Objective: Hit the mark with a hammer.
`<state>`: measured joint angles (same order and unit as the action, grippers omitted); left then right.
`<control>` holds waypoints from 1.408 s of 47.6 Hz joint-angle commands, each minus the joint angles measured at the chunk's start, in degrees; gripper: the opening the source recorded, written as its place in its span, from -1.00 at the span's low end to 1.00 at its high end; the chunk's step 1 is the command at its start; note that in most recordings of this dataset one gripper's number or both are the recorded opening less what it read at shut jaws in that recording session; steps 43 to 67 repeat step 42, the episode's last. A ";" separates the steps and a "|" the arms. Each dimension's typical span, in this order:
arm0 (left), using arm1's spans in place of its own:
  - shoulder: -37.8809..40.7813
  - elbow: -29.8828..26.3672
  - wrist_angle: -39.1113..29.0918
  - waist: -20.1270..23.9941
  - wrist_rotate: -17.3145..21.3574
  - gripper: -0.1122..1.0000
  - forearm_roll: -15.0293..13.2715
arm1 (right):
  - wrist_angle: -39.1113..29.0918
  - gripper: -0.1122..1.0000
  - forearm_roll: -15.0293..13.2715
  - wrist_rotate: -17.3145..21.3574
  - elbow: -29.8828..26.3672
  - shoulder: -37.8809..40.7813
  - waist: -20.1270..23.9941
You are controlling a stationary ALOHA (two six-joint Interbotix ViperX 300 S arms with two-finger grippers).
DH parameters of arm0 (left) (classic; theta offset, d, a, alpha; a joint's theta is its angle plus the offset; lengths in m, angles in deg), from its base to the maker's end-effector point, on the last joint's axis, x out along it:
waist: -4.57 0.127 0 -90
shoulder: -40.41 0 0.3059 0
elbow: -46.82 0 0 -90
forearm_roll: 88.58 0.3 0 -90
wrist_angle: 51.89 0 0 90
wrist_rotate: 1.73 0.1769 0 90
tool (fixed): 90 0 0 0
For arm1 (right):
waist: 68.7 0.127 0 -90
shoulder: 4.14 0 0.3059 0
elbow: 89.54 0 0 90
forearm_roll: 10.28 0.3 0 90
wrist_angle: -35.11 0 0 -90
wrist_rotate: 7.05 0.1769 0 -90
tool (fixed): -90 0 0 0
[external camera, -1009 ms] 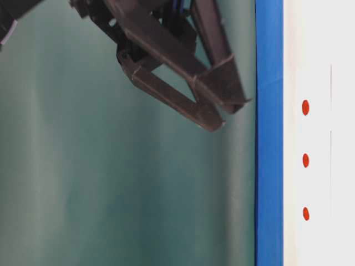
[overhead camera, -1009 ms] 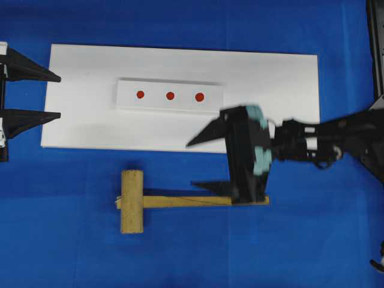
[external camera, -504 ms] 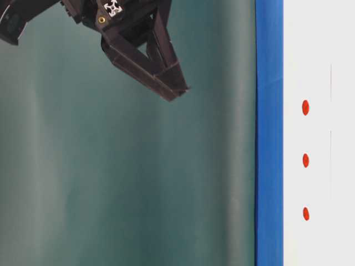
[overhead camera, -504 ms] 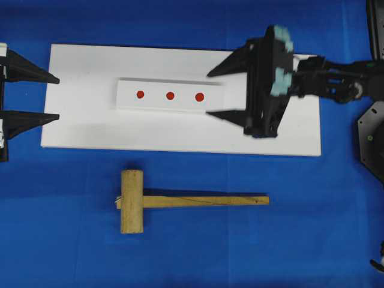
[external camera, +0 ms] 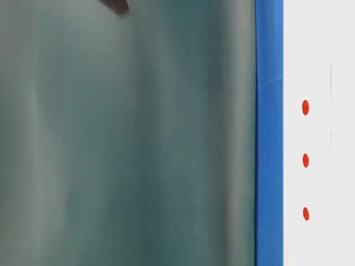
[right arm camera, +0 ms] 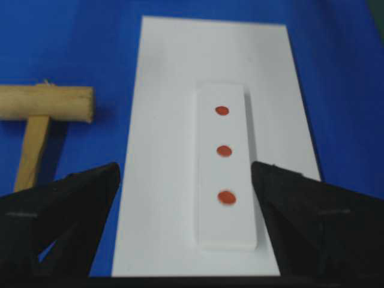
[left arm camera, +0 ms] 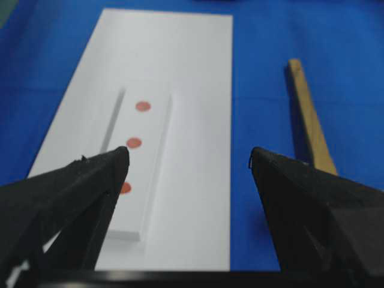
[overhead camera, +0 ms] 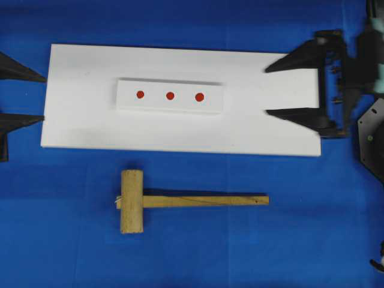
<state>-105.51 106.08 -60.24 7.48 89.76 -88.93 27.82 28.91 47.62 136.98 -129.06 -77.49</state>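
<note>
The hammer (overhead camera: 133,201), a light wooden mallet, lies flat on the blue cloth in front of the white board (overhead camera: 78,120), its handle pointing right. It lies free of both grippers. Three red marks (overhead camera: 170,95) sit in a row on a raised white strip (overhead camera: 126,102) on the board. My left gripper (overhead camera: 44,98) is open at the board's left end. My right gripper (overhead camera: 267,91) is open over the board's right end. The left wrist view shows the marks (left arm camera: 134,143) and the handle (left arm camera: 309,120) beyond my open gripper (left arm camera: 189,156). The right wrist view shows the marks (right arm camera: 224,150) and the hammer (right arm camera: 48,103) beyond my open gripper (right arm camera: 185,171).
Blue cloth (overhead camera: 300,240) covers the table around the board. Dark arm hardware (overhead camera: 371,141) stands at the right edge. The table-level view shows the marks (external camera: 305,160), a blue strip (external camera: 269,133), and a blurred dark fingertip (external camera: 117,5) at the top.
My right gripper rose from over the hammer's handle and drew back to the board's right end, still open and empty. The left gripper slid slightly left. The hammer has not moved.
</note>
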 commanded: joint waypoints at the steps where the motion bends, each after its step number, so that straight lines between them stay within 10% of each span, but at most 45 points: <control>1: -0.97 -0.26 -0.09 -0.79 1.05 0.63 0.00 | -0.26 0.74 0.00 0.18 2.55 -5.36 0.00; 25: -8.44 4.57 -2.37 -3.16 2.20 0.63 -0.09 | 2.11 0.74 3.34 0.88 19.16 -21.80 0.00; 67: -8.53 6.33 -2.02 -3.16 2.20 0.63 -0.09 | 4.48 0.74 4.04 0.88 20.30 -20.57 0.26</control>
